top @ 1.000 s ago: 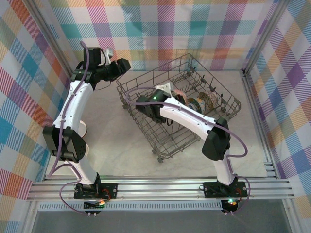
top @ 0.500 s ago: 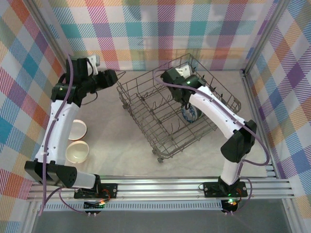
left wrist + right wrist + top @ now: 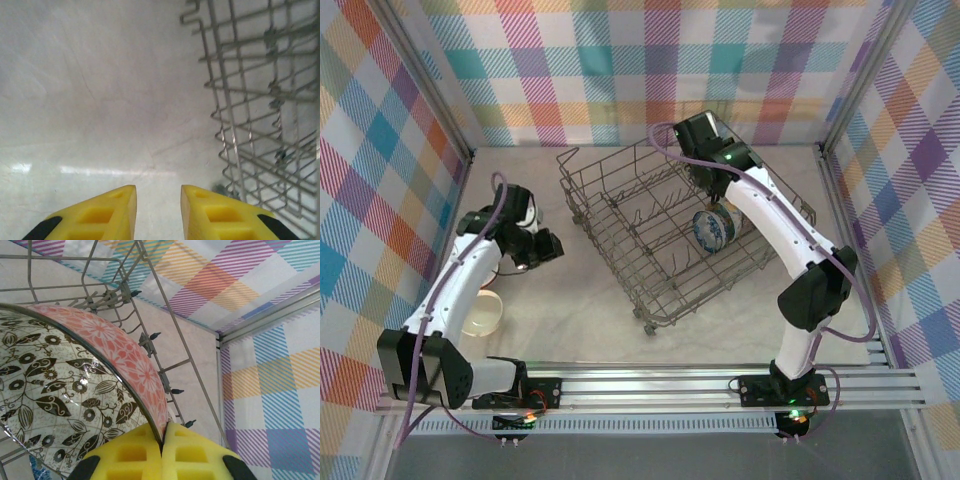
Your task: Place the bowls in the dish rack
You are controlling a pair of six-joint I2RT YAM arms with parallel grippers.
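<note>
Pinching one floral bowl (image 3: pixel 65 380) by the rim, the right claw (image 3: pixel 163 437) sits at the far side of one dish rack (image 3: pixel 620 235) holding one blue-patterned bowl (image 3: pixel 713 228); left claw (image 3: pixel 158 197) parted, empty.

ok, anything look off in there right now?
Only the dish rack: it sits skewed to the table edges. No spills or breakage visible. Right gripper pinches the rim of a leaf-patterned bowl inside the rack; left gripper is open over bare table.
</note>
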